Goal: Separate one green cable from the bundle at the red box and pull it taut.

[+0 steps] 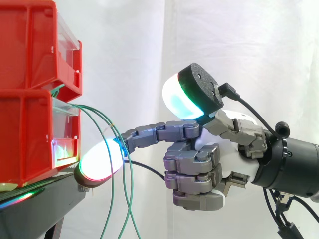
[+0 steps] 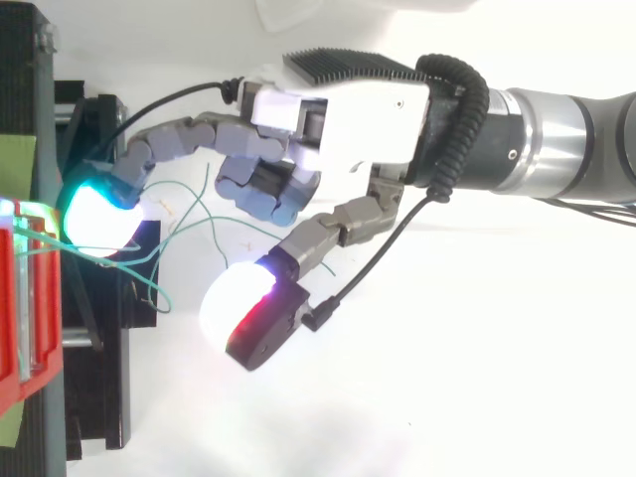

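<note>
1. Green cables (image 1: 111, 184): several thin strands leaving the red box at the frame's left, arcing right, then hanging slack to the bottom edge.
2. Red box (image 1: 25, 144): clear-fronted, at the left edge.

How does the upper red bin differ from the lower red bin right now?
The green cables come out at the top edge of the lower red bin, just beneath the upper red bin. The outstretched fingertip of the hand sits level with the lower red bin's front, well below the upper red bin. Both are red with clear front panels, and they are stacked one on the other.
</note>
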Motion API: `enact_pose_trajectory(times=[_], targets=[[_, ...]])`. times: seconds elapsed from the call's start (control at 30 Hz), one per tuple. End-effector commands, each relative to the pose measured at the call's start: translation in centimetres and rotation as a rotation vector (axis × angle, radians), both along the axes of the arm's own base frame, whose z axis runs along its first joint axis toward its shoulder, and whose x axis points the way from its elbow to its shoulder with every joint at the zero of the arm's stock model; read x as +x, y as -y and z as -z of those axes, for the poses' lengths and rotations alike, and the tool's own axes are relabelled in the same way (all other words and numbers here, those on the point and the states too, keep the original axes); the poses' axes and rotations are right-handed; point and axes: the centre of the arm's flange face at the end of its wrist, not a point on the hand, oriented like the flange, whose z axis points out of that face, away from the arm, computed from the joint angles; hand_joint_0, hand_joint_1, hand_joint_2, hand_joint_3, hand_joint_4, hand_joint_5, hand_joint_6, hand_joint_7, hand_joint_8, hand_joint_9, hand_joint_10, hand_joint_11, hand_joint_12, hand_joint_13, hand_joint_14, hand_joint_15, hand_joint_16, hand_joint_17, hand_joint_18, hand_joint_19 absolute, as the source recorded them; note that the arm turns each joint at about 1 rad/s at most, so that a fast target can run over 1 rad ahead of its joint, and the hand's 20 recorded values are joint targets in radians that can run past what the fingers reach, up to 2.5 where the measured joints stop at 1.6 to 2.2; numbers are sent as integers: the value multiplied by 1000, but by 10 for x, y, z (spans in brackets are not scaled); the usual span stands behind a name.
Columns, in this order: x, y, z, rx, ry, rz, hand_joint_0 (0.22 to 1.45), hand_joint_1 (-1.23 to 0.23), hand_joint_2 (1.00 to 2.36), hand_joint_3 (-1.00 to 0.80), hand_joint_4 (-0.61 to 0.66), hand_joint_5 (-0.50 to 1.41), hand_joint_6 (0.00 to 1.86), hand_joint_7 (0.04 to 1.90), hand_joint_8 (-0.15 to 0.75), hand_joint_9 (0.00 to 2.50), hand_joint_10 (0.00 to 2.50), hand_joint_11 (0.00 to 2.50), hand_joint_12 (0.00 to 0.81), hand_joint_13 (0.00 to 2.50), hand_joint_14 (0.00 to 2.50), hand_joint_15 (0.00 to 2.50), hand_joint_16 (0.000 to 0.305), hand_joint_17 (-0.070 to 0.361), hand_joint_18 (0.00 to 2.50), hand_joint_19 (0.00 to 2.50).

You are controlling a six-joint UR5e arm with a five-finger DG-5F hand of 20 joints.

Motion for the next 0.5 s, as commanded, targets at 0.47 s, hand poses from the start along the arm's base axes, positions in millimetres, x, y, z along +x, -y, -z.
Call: enact_pose_trajectory(times=[0.47], targets=[[3,-22,0,68,-3,-23,356,-528,1000,-500,373,-82,503,760,354,1366,2500,1849,456,1332,2500,1463,98,221,2089,1412]])
